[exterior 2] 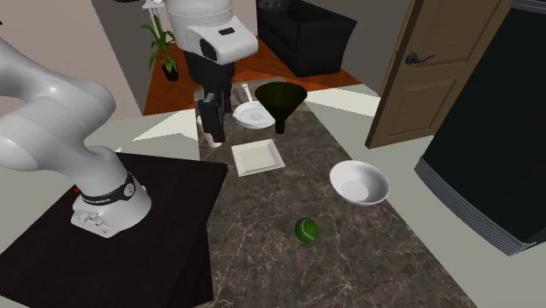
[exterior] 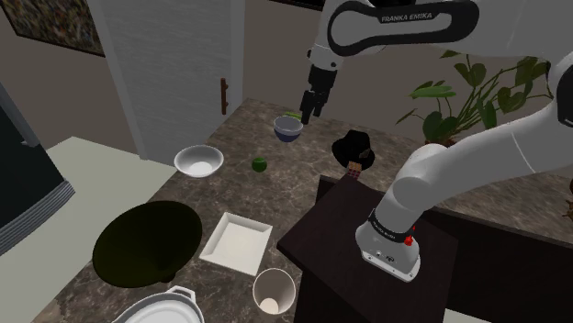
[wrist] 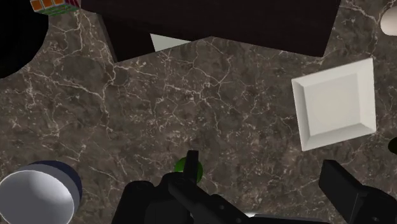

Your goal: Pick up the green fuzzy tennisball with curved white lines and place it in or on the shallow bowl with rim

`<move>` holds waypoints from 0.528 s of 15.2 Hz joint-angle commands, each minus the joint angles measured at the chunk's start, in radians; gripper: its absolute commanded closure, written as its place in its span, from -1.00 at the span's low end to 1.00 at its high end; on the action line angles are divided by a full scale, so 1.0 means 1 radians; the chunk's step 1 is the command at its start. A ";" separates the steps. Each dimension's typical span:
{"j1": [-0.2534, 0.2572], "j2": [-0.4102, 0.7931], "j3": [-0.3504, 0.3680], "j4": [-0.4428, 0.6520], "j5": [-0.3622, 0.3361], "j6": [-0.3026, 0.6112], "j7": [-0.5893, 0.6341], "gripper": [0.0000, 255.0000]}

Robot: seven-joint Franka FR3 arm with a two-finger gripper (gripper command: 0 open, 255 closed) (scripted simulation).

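1. I see the gripper hanging in the air above the worktop, well clear of the surface. The wrist view has its fingers standing wide apart with nothing in them.
2. The green ball sits on the worktop, about mid-width, out in the open and touching nothing. In the wrist view one fingertip partly covers it, and it's off to that finger's side, not in the gap.
3. The white bowl, shallow with a rim, stands upright near the worktop edge on the door side. It's near the ball but apart from it, and I see nothing in it.
4. The blue bowl sits toward the far end of the worktop in the shoulder view, near the ball, and the gripper reads just above it there.
5. The white square plate lies flat further along the worktop, just beside the dark stand.
6. The dark green funnel stands mouth-up past the plate, toward the door-side edge.
7. The white cup is upright near the plate, close to the stand's corner.
8. The colour cube lies right at the stand's other corner, on the blue bowl's end of the worktop.
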 commanded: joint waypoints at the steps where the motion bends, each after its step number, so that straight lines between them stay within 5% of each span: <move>1: 0.000 0.053 -0.007 -0.026 0.013 0.079 -0.014 -1.00; 8: 0.003 0.296 -0.046 -0.030 0.070 0.314 -0.094 -1.00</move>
